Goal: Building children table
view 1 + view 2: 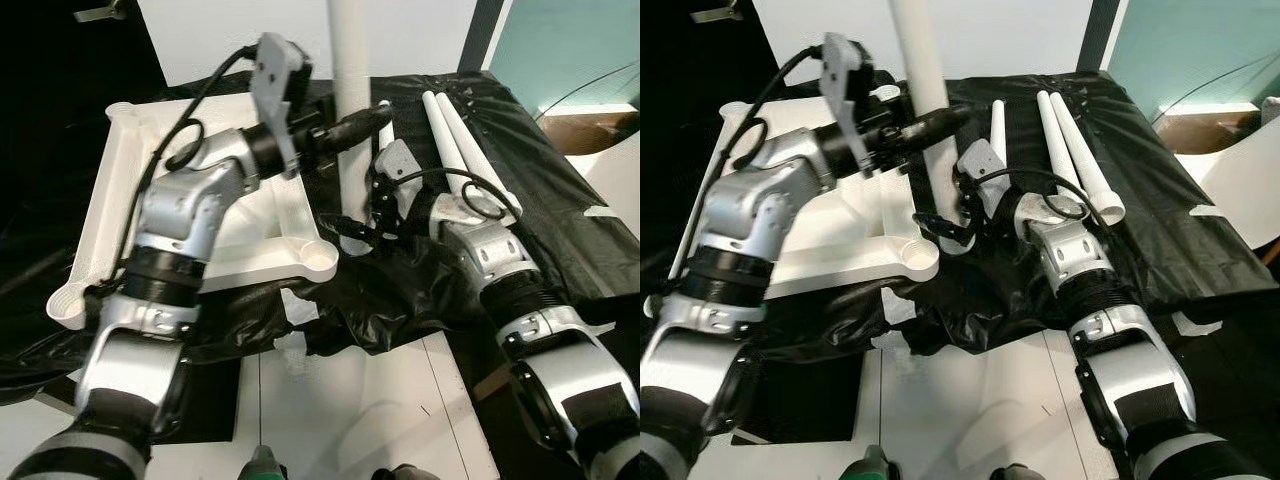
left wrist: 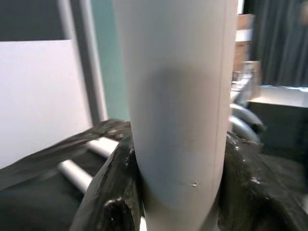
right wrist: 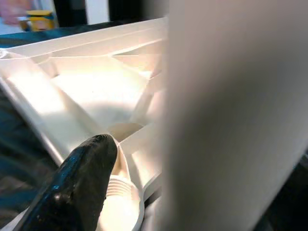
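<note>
Nearest the robot, is the white floor point(image 1: 350, 400); beyond it, a crumpled black plastic sheet point(image 1: 400, 300) covers the table. On the sheet lies the upturned white tabletop point(image 1: 130, 200), underside facing up, with a round corner socket point(image 1: 322, 258) at its near right corner.

Just above that corner sits the right pincer point(image 1: 352, 228), low down at the foot of a white table leg point(image 1: 352, 100). In the right wrist view one black finger point(image 3: 82, 183) lies over the threaded ring of the socket, with the leg right beside it. I cannot tell whether this pincer is open or closed.

Higher up, the left pincer point(image 1: 362, 125) is clenched around the same leg. In the left wrist view its black fingers point(image 2: 115, 183) press on both sides of the white tube.

The leg stands nearly upright, its long axis running straight up out of view. Its lower end is hidden behind the right pincer, but it does not sit in the socket, which is open beside it. The next move likely depends on getting that vertical axis lined up over the socket.

Farther back on the right, three spare legs point(image 1: 455, 140) lie flat on the sheet, side by side, pointing away from the robot.
</note>
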Controlling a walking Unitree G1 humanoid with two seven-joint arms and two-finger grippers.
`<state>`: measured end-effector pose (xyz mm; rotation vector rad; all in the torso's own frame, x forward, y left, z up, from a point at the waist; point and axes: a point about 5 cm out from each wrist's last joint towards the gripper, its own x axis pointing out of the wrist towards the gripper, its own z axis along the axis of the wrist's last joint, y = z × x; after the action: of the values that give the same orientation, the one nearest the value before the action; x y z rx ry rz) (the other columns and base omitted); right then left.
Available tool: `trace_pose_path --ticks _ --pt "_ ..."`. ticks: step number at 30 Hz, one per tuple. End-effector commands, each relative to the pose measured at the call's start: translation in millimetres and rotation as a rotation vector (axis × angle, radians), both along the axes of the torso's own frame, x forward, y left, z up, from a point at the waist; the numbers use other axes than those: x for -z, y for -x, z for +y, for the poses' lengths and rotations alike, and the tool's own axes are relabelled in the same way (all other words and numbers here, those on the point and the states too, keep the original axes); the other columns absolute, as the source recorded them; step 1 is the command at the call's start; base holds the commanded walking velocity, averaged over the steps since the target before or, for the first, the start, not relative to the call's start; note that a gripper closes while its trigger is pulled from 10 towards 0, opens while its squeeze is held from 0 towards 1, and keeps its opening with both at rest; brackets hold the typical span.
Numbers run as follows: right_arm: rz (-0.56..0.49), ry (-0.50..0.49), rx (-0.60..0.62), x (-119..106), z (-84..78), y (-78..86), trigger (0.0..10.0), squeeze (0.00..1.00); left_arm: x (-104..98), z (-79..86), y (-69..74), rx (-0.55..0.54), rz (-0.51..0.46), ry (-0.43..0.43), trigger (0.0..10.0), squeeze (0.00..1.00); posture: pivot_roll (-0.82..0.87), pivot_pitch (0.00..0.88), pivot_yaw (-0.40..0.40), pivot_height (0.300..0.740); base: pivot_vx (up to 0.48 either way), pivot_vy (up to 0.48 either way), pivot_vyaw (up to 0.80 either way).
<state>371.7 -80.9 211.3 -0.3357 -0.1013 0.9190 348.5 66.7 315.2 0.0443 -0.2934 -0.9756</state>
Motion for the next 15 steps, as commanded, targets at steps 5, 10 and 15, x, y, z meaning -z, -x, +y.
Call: trace_pose_path --ticks 5,10,15 --pt "-0.006 -0.058 0.136 1.4 5.7 -6.1 10.0 0.00 -14.1 -5.3 -7.6 -0.178 0.009 0.081 10.0 0.00 0.10 0.010 0.014 0.740 0.000 0.000 0.00" --pt "-0.041 -0.076 0.224 2.0 12.0 -9.2 10.0 0.00 -19.4 -12.7 -9.2 -0.265 0.041 0.140 10.0 0.00 0.11 0.004 0.007 0.740 0.000 0.000 0.00" --pt "-0.102 -0.067 0.317 0.0 16.4 -12.8 10.0 0.00 -20.5 -19.6 -9.7 -0.352 0.078 0.180 10.0 0.00 0.12 0.000 0.005 0.740 0.000 0.000 0.00"
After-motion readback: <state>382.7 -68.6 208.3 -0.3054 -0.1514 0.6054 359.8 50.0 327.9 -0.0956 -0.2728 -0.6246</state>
